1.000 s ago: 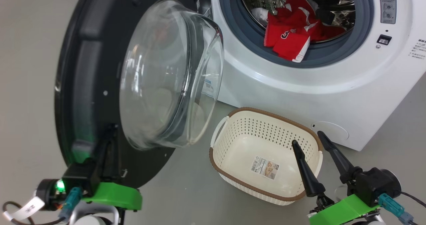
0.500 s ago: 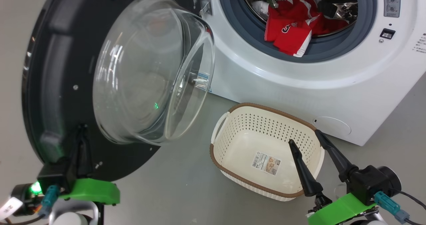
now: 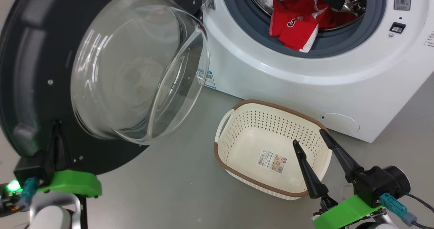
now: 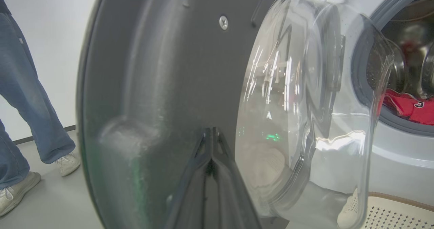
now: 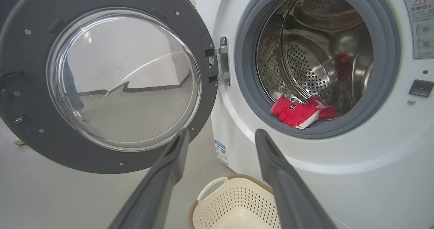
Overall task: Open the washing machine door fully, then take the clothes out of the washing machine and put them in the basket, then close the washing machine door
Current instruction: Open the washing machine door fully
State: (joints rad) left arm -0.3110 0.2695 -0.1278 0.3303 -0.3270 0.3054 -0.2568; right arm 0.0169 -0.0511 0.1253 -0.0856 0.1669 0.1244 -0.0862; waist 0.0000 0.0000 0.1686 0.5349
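Checking left gripper (image 3: pixel 58 127) first, what's it doing? /A

Fingers pressed flat together, nothing btwn them. Tips lie against the dark inner face of the washing machine door (image 3: pixel 30 69), approx 7 o'clock on its rim in head view. Real contact or not, can't tell. /B

And the door itself? /A

Stands open on its hinge (image 5: pixel 222 64), at 9-10 o'clock in head view, glass bowl (image 3: pixel 135 66) bulging toward 3 o'clock. /B

And right gripper (image 3: pixel 308 136)? /A

At 5 o'clock, fingers spread wide, holding nothing. Tips show over the 3 o'clock rim of the basket (image 3: pixel 237 134) in head view. /B

Where's that sit? /A

Upright on the floor (image 3: pixel 176 188), just in front of the washing machine (image 3: pixel 271 76), at 6 o'clock from the drum (image 5: pixel 305 66) opening. Sticker (image 3: pixel 274 161) on its bottom shows. /B

Laundry? /A

Red clothes (image 3: pixel 295 29) w/ white trim, bunched at 6 o'clock inside the drum, front edge lapping onto the grey rubber ring (image 5: pixel 245 86). Well apart from both grippers. /B

Anything else? /A

Person's legs (image 4: pixel 30 97) in blue jeans, pale sneakers (image 4: pixel 67 163), at 9 o'clock in left wrist view, beyond the door. /B
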